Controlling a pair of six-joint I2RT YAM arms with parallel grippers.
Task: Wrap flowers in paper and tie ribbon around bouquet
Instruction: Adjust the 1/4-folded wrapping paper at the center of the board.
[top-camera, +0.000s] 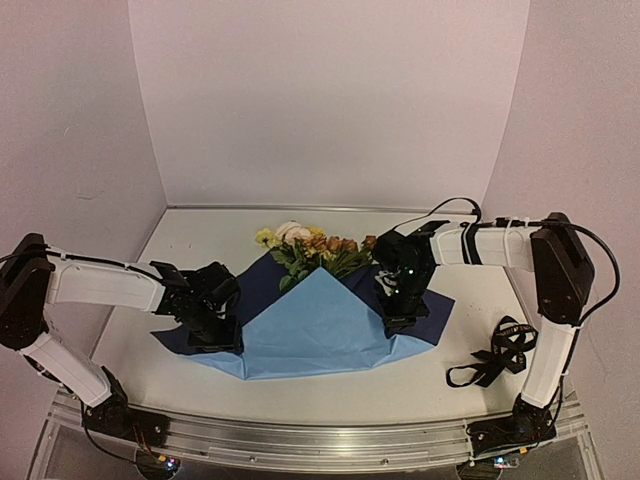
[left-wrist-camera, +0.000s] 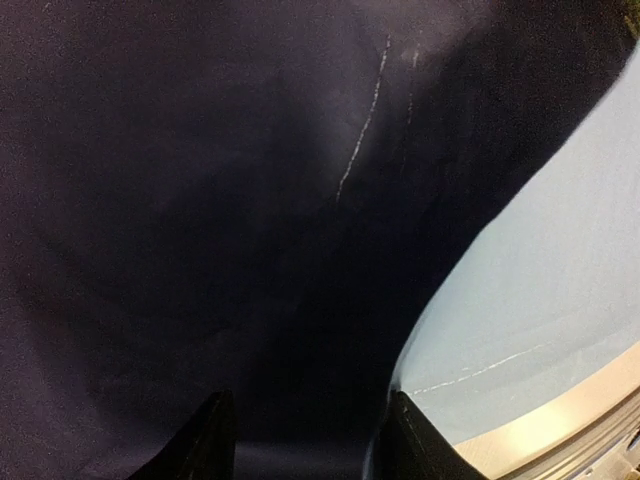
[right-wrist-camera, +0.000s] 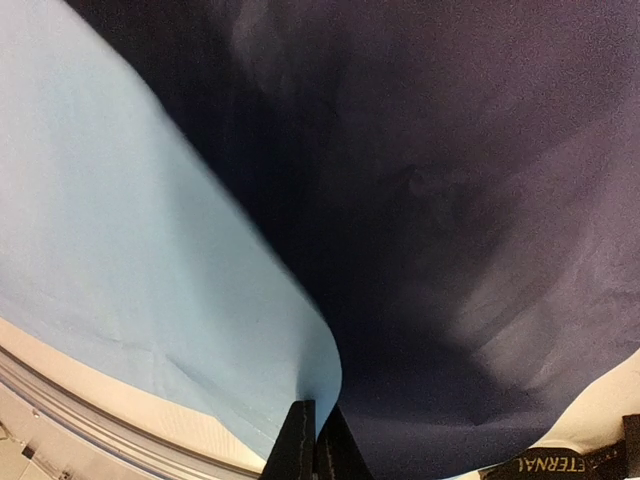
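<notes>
The paper (top-camera: 315, 320) lies mid-table, its light blue face folded up into a triangle over the navy face. The flowers (top-camera: 312, 248) poke out at its far tip, yellow, cream and rust blooms with green leaves. My left gripper (top-camera: 215, 328) is low over the paper's left navy flap. In the left wrist view it (left-wrist-camera: 315, 440) is open, with navy paper (left-wrist-camera: 250, 200) between the spread fingers. My right gripper (top-camera: 405, 315) (right-wrist-camera: 318, 440) is shut on the paper's folded edge (right-wrist-camera: 325, 385), where light blue meets navy. The black ribbon (top-camera: 498, 352) (right-wrist-camera: 560, 465) lies loose to the right.
A metal rail (top-camera: 320, 440) runs along the table's near edge, just in front of the paper. White walls (top-camera: 330, 100) close in the back and both sides. The right arm's cable (top-camera: 450, 205) loops above its wrist to the right of the flowers.
</notes>
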